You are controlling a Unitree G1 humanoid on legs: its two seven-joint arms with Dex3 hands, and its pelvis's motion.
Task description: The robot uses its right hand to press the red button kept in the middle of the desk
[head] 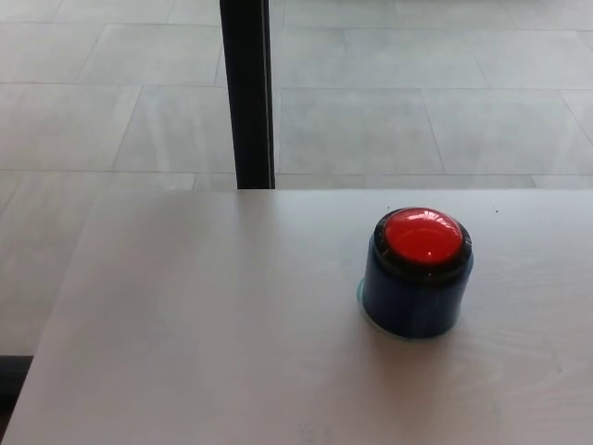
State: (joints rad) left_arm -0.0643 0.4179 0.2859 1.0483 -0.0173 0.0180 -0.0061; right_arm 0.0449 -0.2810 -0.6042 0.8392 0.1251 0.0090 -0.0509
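A round red button [423, 235] caps a dark blue cylindrical base [414, 301] that stands upright on the pale wooden desk [213, 334], right of the picture's middle. Its domed top shines and nothing touches it. Neither of my hands nor any part of my arms shows in the head view.
A black vertical post [247, 93] rises behind the desk's far edge, left of the button. Grey tiled floor [417, 102] lies beyond the desk and along its left side. The desk's left edge runs diagonally down to the lower left corner.
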